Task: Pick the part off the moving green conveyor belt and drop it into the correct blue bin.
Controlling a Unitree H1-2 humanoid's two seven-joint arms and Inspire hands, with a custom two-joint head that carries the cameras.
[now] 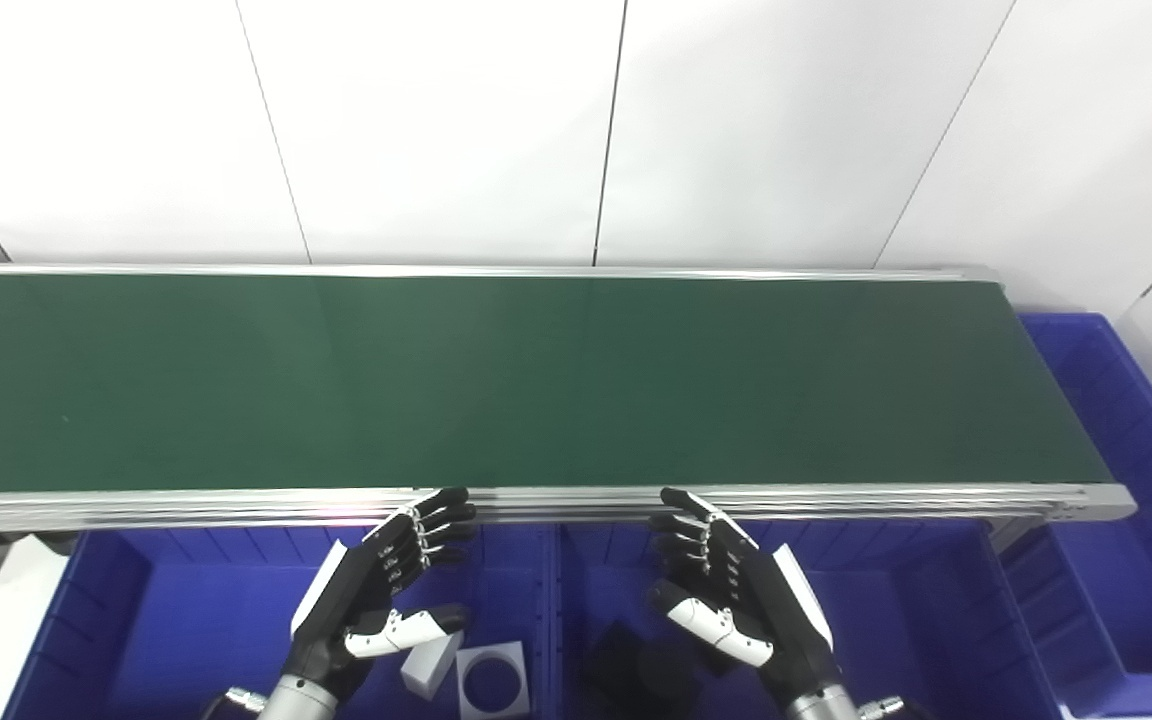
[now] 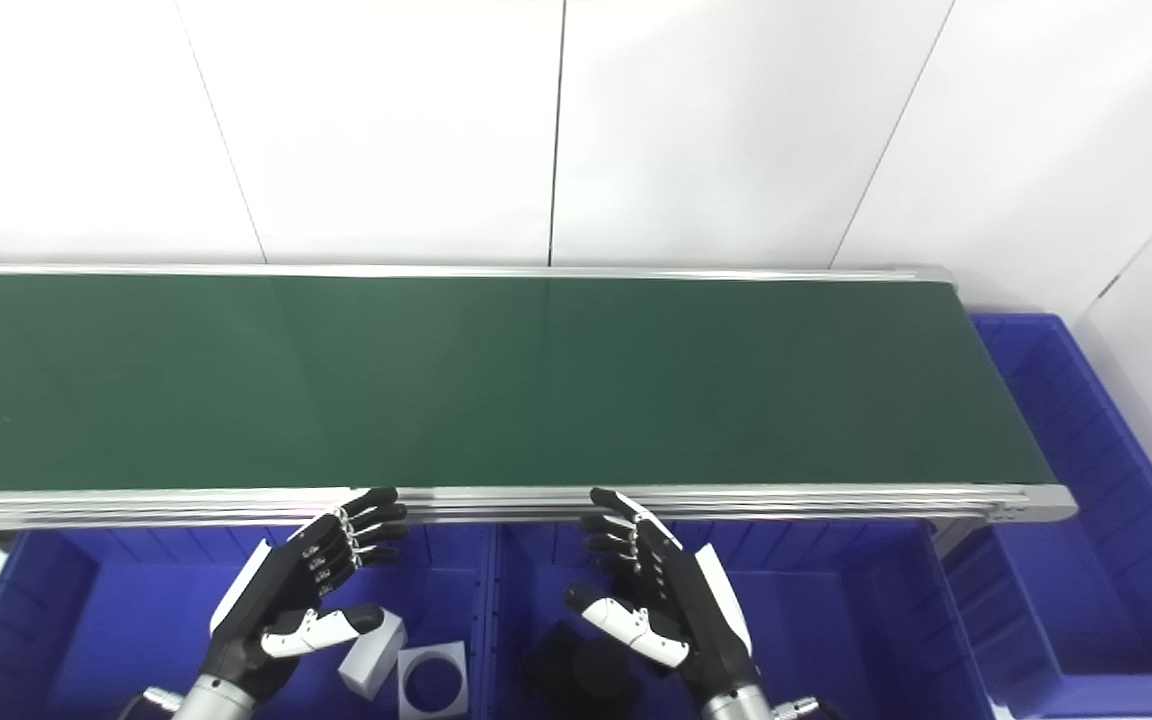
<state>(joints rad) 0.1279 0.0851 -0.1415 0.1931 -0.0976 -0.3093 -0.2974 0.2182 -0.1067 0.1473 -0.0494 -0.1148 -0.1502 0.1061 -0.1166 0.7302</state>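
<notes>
The green conveyor belt (image 1: 496, 380) runs across the view and carries no part that I can see. My left hand (image 1: 376, 590) is open and empty above the left blue bin (image 1: 116, 640), just in front of the belt's near rail. My right hand (image 1: 736, 590) is open and empty above the middle blue bin (image 1: 916, 620). The left bin holds white parts (image 1: 491, 680), one of them a square piece with a round hole. The middle bin holds black parts (image 1: 636, 660).
A third blue bin (image 1: 1116, 450) stands at the belt's right end. The belt's aluminium rail (image 1: 556, 497) runs just beyond my fingertips. A white panelled wall (image 1: 576, 130) stands behind the belt.
</notes>
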